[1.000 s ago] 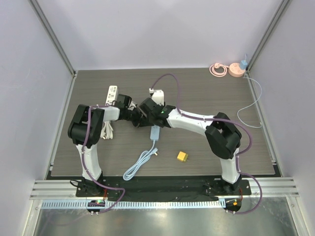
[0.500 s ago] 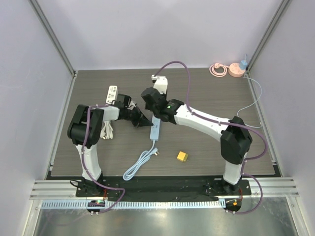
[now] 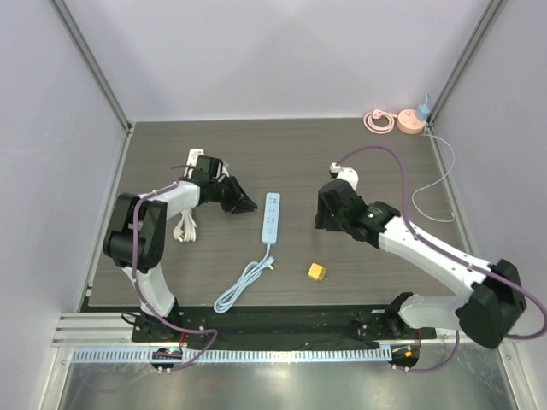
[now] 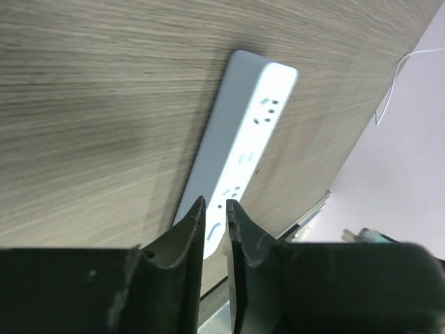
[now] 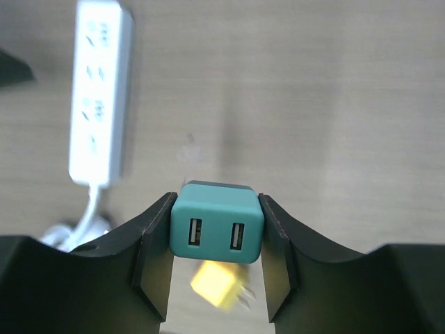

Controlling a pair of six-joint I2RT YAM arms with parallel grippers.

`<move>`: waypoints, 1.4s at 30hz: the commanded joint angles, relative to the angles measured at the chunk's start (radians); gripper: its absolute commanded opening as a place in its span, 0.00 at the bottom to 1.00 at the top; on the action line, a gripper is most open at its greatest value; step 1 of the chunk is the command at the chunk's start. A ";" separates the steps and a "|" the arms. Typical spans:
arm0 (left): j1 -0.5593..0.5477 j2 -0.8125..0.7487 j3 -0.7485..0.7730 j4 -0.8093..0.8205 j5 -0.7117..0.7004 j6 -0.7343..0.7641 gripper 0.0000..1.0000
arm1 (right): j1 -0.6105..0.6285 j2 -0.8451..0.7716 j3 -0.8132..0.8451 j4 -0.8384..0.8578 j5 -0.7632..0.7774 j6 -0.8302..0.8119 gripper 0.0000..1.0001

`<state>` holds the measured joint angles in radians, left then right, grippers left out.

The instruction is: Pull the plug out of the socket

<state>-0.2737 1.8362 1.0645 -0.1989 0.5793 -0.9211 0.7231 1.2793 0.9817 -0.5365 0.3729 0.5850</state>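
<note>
The right claw (image 5: 217, 240) holds the little blue-green plug (image 5: 217, 212) tight between its two fingers, up over the brown table (image 3: 359, 162). The plug is out of the socket, and the long white socket strip (image 3: 271, 215) lies flat in the middle of the table, well apart from the plug on its left side. The left claw (image 4: 214, 205) sits near the strip with only a thin gap between its fingers and nothing in it, and a small yellow plug (image 3: 317, 272) lies on the table too.
</note>
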 commanded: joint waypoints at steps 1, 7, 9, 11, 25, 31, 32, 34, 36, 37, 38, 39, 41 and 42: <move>0.004 -0.080 0.034 -0.037 -0.036 0.074 0.20 | -0.039 -0.137 -0.061 -0.132 -0.132 0.033 0.03; 0.004 -0.130 0.029 -0.046 -0.073 0.113 0.23 | -0.163 -0.267 -0.239 -0.128 -0.358 0.101 0.07; 0.002 -0.140 0.031 -0.051 -0.082 0.122 0.25 | -0.210 -0.308 -0.288 -0.067 -0.452 0.124 0.07; 0.001 -0.152 0.029 -0.054 -0.093 0.131 0.27 | -0.281 -0.336 -0.354 -0.025 -0.544 0.162 0.07; -0.038 -0.155 0.046 -0.071 -0.088 0.162 0.52 | -0.519 -0.348 -0.655 0.415 -0.945 0.440 0.17; -0.045 -0.150 0.046 -0.074 -0.087 0.166 0.53 | -0.519 -0.321 -0.670 0.434 -0.925 0.435 0.29; -0.047 -0.149 0.046 -0.074 -0.087 0.166 0.53 | -0.519 -0.316 -0.673 0.441 -0.924 0.434 0.33; -0.048 -0.150 0.048 -0.074 -0.087 0.166 0.54 | -0.519 -0.311 -0.681 0.443 -0.918 0.426 0.36; -0.050 -0.149 0.048 -0.074 -0.087 0.166 0.53 | -0.519 -0.308 -0.687 0.448 -0.913 0.424 0.38; -0.050 -0.147 0.048 -0.076 -0.087 0.166 0.53 | -0.519 -0.308 -0.696 0.451 -0.911 0.426 0.39; -0.051 -0.149 0.048 -0.076 -0.090 0.166 0.54 | -0.521 -0.305 -0.699 0.454 -0.908 0.421 0.41; -0.051 -0.150 0.046 -0.076 -0.091 0.168 0.54 | -0.519 -0.301 -0.703 0.460 -0.908 0.420 0.43; -0.051 -0.152 0.048 -0.077 -0.101 0.168 0.56 | -0.521 -0.290 -0.706 0.463 -0.904 0.409 0.46; -0.055 -0.153 0.046 -0.079 -0.105 0.172 0.57 | -0.519 -0.281 -0.707 0.464 -0.899 0.403 0.48</move>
<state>-0.3206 1.7103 1.0771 -0.2729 0.4885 -0.7734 0.2073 0.9840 0.2798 -0.1200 -0.5217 0.9981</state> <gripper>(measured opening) 0.558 0.507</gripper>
